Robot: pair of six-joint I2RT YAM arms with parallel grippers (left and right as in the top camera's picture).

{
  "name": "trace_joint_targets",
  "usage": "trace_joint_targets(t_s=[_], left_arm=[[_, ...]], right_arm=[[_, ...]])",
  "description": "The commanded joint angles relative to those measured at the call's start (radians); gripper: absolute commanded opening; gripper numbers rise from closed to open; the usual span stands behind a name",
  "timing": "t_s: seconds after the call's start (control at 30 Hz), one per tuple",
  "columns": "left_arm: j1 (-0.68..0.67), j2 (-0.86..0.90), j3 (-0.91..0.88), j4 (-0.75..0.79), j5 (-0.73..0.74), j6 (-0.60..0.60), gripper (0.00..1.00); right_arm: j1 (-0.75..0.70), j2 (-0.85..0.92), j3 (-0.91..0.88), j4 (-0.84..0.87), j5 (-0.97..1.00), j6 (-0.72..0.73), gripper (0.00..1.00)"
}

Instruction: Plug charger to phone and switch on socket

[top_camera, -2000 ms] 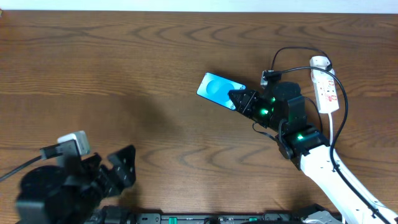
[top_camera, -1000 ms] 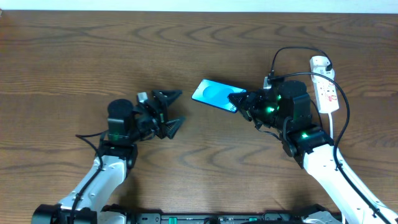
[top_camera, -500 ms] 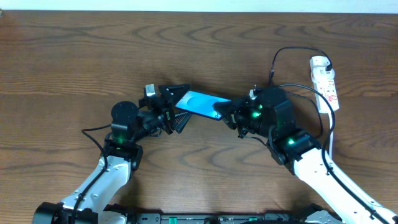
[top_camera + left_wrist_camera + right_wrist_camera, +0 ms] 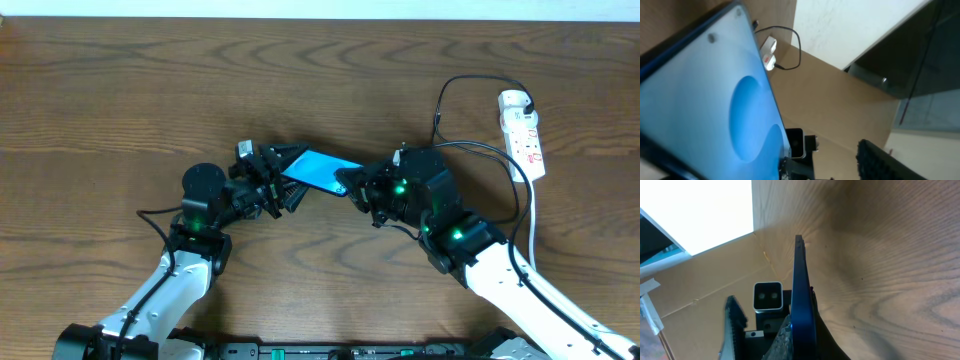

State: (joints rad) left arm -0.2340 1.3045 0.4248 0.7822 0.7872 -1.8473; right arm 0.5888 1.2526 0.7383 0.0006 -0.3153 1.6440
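Two grippers met at the phone near the middle of the table, one at each end. The right gripper had its fingers closed on the phone's right end. In the right wrist view the phone stood edge-on, pinched between the pads at the bottom of the picture. The left gripper was spread wide, one finger above and one below the phone's left end, with neither clearly pressing on it. In the left wrist view the blue screen filled the left half of the picture, and one ribbed finger stood well off to the right of it.

The phone was at a slant in the overhead view, its lit screen facing up. It was held well above the wood.

The socket lay well apart at the table's far right edge, with its white cord trailing toward the near side. The charger – a thin black cable – rose from the socket's top end, looped left and ran down toward the right arm. Its connector tip could not be made out.
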Motion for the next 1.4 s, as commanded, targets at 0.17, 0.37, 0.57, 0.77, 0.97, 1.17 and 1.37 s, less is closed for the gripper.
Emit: trace_joint_targets(t_s=[0.17,0.37,0.57,0.77,0.97,1.17,1.37], left_arm=[[-0.004,-0.002,0.009,0.009,0.006,-0.078,0.67],[-0.004,-0.002,0.009,0.009,0.006,-0.078,0.56],[-0.004,-0.002,0.009,0.009,0.005,-0.078,0.56],[-0.004,-0.002,0.009,0.009,0.005,-0.077,0.48],[-0.004,-0.002,0.009,0.009,0.005,-0.077,0.34],[-0.004,-0.002,0.009,0.009,0.006,-0.077,0.26],[-0.005,-0.002,0.009,0.009,0.006,-0.077,0.2]], right_arm=[[0.049,-0.009,0.001,0.004,0.08,0.008,0.01],[0.066,-0.009,0.001,0.003,0.098,0.008,0.01],[0.075,-0.009,0.001,0.007,0.103,0.008,0.01],[0.084,-0.009,0.001,0.012,0.073,0.01,0.01],[0.086,-0.009,0.001,0.011,0.041,0.047,0.02],[0.087,-0.009,0.001,0.011,-0.003,0.07,0.03],[0.087,-0.009,0.001,0.012,-0.01,0.072,0.03]])
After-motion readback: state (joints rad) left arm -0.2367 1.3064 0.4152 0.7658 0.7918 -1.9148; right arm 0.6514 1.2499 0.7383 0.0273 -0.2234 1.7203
